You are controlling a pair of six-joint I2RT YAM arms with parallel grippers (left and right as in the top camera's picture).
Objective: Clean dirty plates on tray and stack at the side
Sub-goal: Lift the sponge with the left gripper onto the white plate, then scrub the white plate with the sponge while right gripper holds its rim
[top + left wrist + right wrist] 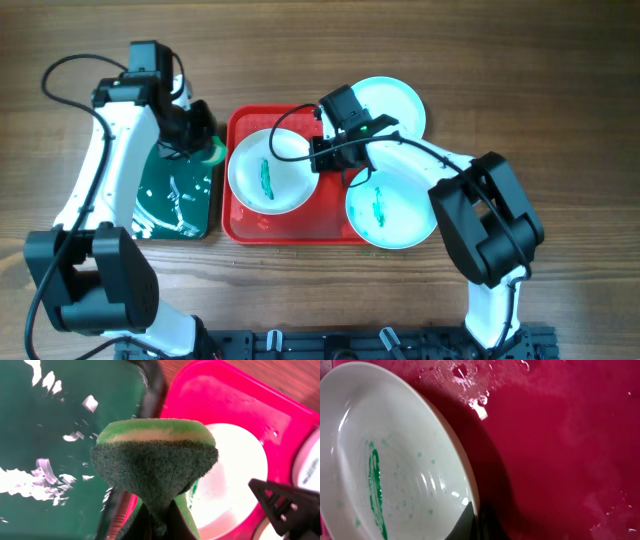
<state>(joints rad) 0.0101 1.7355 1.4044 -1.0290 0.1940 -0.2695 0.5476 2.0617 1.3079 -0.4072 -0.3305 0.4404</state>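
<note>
The white plate (268,172) with a teal scribble lies on the red tray (240,225). My right gripper (318,156) is shut on its right rim; the wrist view shows the plate (395,460) tilted above the wet tray floor (560,450), fingers (476,522) pinching the rim. A pale aqua plate (392,212) with a teal mark overlaps the tray's right edge. Another aqua plate (395,105), unmarked, lies over the tray's back right corner. My left gripper (197,135) is shut on a green sponge (155,455), held above the gap between both trays.
A dark green tray (178,200) with wet streaks lies left of the red tray; it shows in the left wrist view (50,435). Bare wooden table surrounds the trays. The right arm's link (485,215) crosses over the table's right side.
</note>
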